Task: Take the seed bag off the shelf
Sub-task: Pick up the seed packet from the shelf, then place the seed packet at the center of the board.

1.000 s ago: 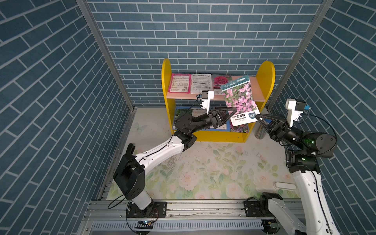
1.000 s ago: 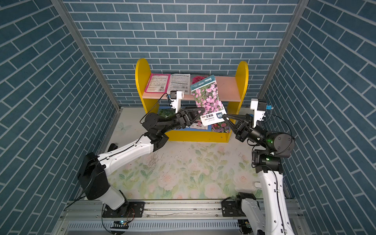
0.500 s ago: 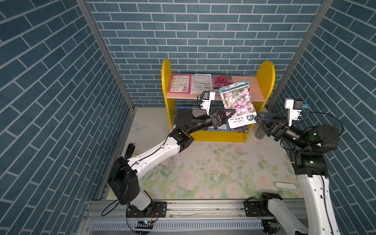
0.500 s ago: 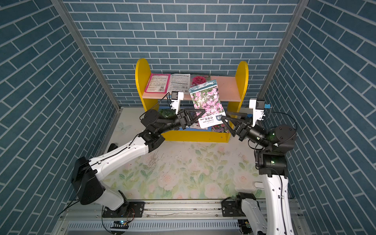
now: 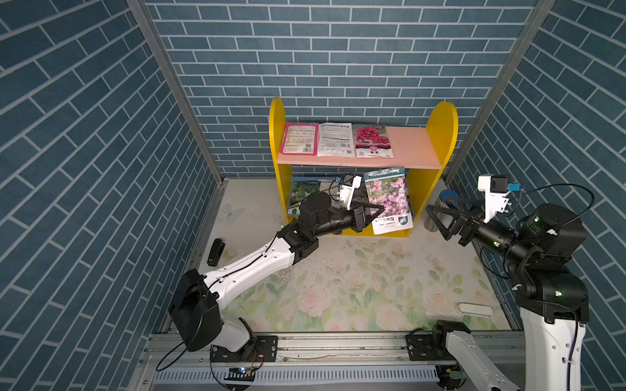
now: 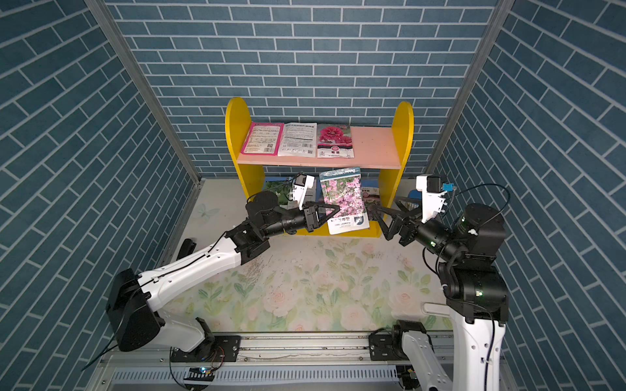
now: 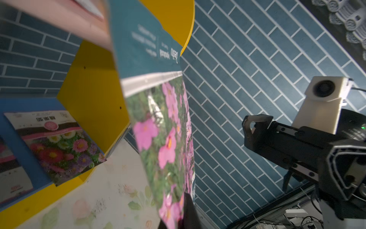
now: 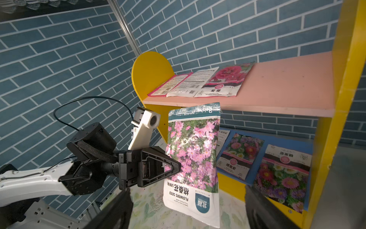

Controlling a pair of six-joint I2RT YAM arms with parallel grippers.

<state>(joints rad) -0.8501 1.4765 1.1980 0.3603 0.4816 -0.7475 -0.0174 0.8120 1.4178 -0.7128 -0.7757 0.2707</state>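
The seed bag, teal-topped with pink flowers, hangs upright in front of the shelf, its top just under the pink board's front edge. My left gripper is shut on the bag's left edge. In the left wrist view the bag rises out of that gripper. My right gripper is open to the right of the bag, apart from it. Seen from the right wrist, the bag hangs beyond the spread right gripper.
Three seed packets lie on the pink upper board, others on the blue lower board. A small striped container with a blue top stands right of the shelf. A black object and a white one lie on the floral mat.
The right gripper has opened, let go of the bag and drawn back to the right. The left gripper has closed on the bag and brought it lower and upright.
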